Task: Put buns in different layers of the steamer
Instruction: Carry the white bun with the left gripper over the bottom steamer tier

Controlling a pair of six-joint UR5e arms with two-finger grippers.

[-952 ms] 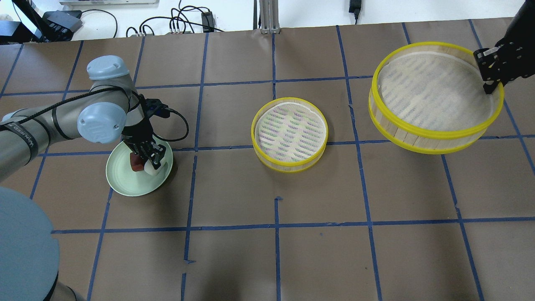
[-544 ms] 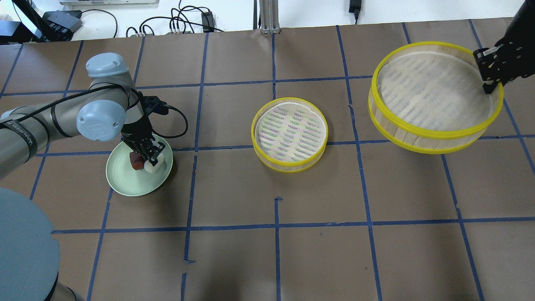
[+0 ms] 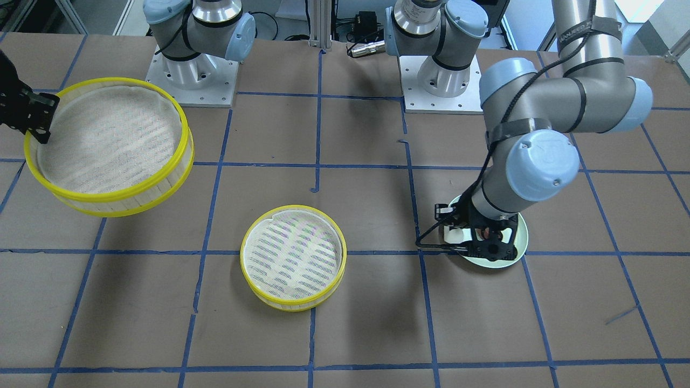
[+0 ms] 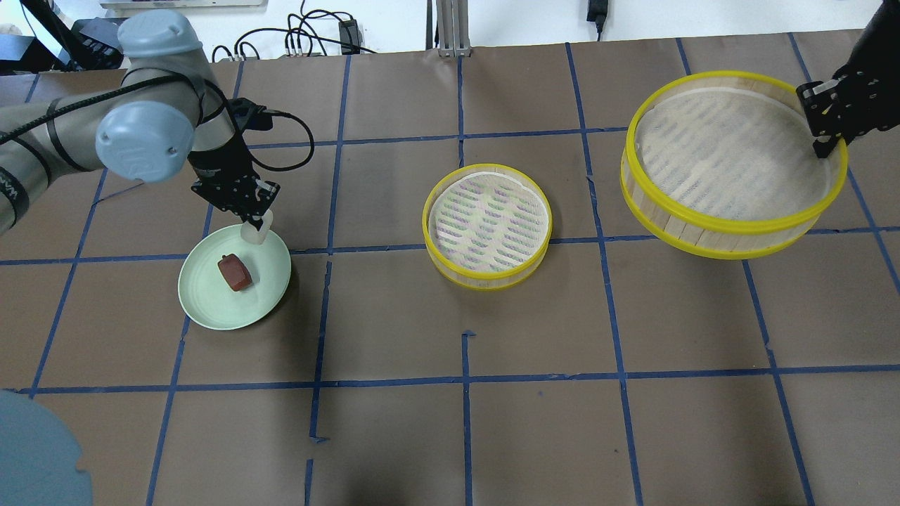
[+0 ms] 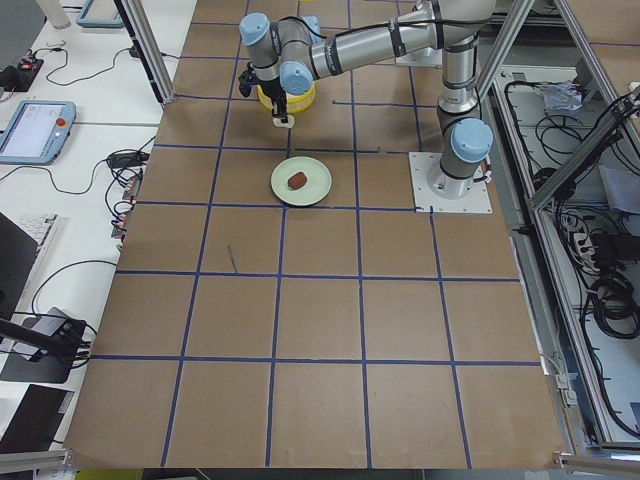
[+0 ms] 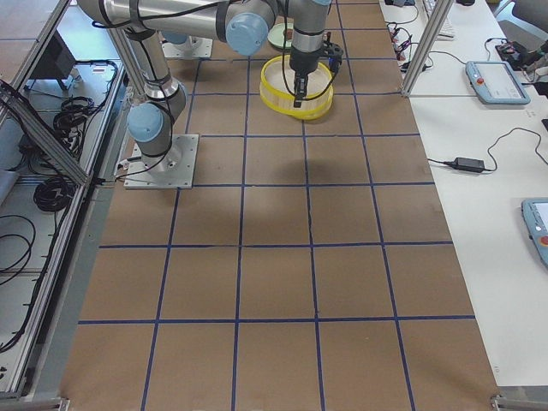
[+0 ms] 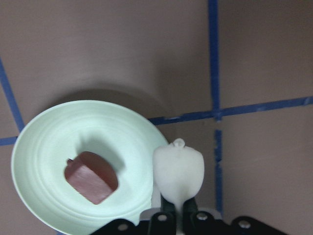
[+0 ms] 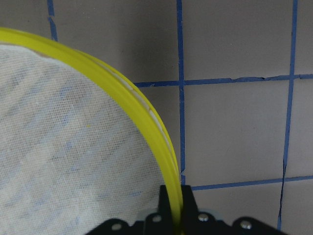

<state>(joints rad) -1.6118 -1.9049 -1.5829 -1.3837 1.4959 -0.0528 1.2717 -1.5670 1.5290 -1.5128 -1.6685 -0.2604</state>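
Note:
My left gripper [image 4: 254, 225] is shut on the white bun [image 4: 254, 232] and holds it above the far right edge of the pale green plate [image 4: 204, 309]. The left wrist view shows the white bun [image 7: 178, 174] pinched between the fingers. The reddish-brown bun [image 4: 234, 272] lies alone on the plate, also in the left wrist view [image 7: 91, 177]. One steamer layer [image 4: 430, 232] sits on the table at the centre, with nothing in it. My right gripper [image 4: 823, 144] is shut on the yellow rim [image 8: 146, 122] of the other steamer layer [image 4: 731, 239], held tilted above the table at the right.
The brown table top carries a grid of blue tape lines. Cables and a metal post [image 4: 450, 28] lie beyond the far edge. Both robot bases [image 3: 194, 75] stand at the robot's side of the table.
My left gripper has risen off the plate with the white bun and moved toward the far side. The reddish-brown bun stayed on the plate. The right arm and its layer have not moved.

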